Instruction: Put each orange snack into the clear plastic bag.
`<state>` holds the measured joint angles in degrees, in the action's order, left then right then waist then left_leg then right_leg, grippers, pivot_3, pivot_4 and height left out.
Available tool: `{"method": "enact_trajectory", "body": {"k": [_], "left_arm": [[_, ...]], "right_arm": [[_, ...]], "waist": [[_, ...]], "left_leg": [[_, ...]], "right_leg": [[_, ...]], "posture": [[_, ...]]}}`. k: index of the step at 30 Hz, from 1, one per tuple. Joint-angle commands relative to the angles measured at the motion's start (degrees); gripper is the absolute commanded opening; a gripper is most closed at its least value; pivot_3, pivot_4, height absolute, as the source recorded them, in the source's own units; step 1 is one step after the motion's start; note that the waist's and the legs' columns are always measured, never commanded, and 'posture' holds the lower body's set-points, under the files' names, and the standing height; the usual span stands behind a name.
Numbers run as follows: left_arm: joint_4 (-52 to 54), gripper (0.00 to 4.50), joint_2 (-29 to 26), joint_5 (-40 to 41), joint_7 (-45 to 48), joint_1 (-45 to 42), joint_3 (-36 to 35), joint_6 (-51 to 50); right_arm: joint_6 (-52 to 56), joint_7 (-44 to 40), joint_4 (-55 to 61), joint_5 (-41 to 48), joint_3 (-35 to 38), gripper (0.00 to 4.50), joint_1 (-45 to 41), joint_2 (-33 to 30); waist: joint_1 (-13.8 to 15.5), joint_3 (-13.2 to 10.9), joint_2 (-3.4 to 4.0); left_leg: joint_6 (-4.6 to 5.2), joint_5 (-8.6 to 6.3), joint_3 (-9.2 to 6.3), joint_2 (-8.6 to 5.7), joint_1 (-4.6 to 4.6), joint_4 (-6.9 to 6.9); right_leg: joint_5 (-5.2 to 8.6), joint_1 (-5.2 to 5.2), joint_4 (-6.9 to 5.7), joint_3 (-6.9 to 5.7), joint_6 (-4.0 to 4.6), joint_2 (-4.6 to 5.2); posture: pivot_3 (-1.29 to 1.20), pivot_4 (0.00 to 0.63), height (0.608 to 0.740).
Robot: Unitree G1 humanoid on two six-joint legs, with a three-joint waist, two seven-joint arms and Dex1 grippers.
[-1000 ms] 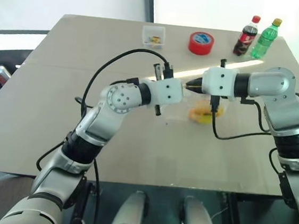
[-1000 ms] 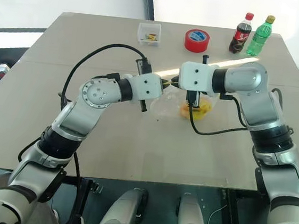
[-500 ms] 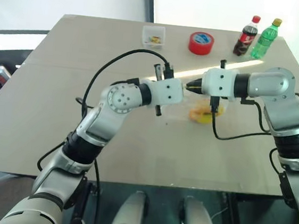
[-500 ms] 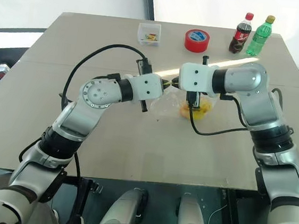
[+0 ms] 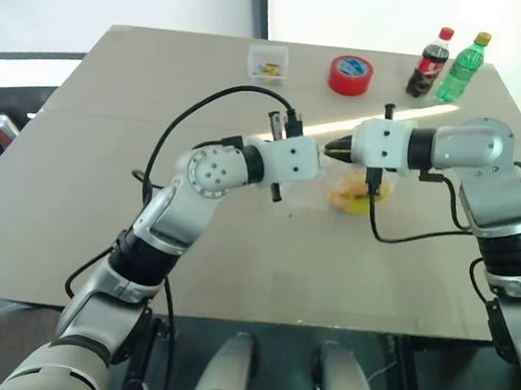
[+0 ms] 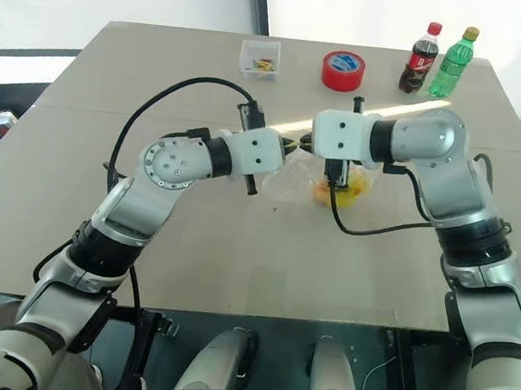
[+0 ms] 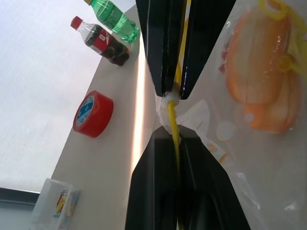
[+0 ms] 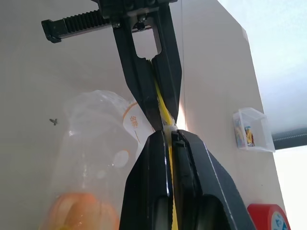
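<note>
The crinkly transparent zip bag is pinched by its yellow strip; both fingers are clamped there. Orange oval packets are inside; slippage would drop it around the middle of the tabletop.

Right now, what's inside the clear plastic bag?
Orange snacks lie inside the clear plastic bag, pressed together; their count is unclear. Left gripper and right gripper pinch its yellow strip.

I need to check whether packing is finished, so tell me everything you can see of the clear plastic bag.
The crinkly transparent plastic bag hangs just over the middle of the tan table, held up by its yellow strip along the top edge. The left hand and right hand are both shut on that strip, tip to tip. Orange oval snacks show through the film low inside it. Whether its bottom touches the table is unclear.
</note>
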<state>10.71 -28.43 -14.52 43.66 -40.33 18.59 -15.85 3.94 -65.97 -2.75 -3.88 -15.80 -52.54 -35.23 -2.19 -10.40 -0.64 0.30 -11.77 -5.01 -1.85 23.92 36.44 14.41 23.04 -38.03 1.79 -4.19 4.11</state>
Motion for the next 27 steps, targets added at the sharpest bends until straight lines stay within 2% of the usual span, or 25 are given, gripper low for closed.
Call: {"method": "enact_trajectory", "body": {"k": [1, 14, 27], "left_arm": [[2.02, 0.00, 0.29, -0.01, -0.48, -0.65, -0.60, 1.30], [2.03, 0.00, -0.35, -0.05, -0.22, -0.31, -0.99, 1.39], [1.41, 0.00, -1.26, 0.18, -0.39, -0.30, -1.31, 2.13]], "right_arm": [[-0.22, 0.89, 0.27, -0.19, 0.77, 0.21, -1.07, -0.33], [0.31, 0.93, 0.94, 0.32, 1.12, 0.21, -0.87, -0.48], [1.37, 2.37, -0.26, -0.15, 3.48, 0.21, -0.73, -4.69]], "waist": [[0.00, 0.00, 0.00], [0.00, 0.00, 0.00], [0.02, 0.00, 0.00]], "left_leg": [[0.00, 0.00, 0.00, 0.00, 0.00, 0.00], [0.00, 0.00, 0.00, 0.00, 0.00, 0.00], [0.00, 0.00, 0.00, 0.00, 0.00, 0.00]], "right_leg": [[0.00, 0.00, 0.00, 0.00, 0.00, 0.00], [0.00, 0.00, 0.00, 0.00, 0.00, 0.00], [0.00, 0.00, 0.00, 0.00, 0.00, 0.00]], "posture": [[0.00, 0.150, 0.740], [0.00, 0.150, 0.740], [0.00, 0.150, 0.740]]}}
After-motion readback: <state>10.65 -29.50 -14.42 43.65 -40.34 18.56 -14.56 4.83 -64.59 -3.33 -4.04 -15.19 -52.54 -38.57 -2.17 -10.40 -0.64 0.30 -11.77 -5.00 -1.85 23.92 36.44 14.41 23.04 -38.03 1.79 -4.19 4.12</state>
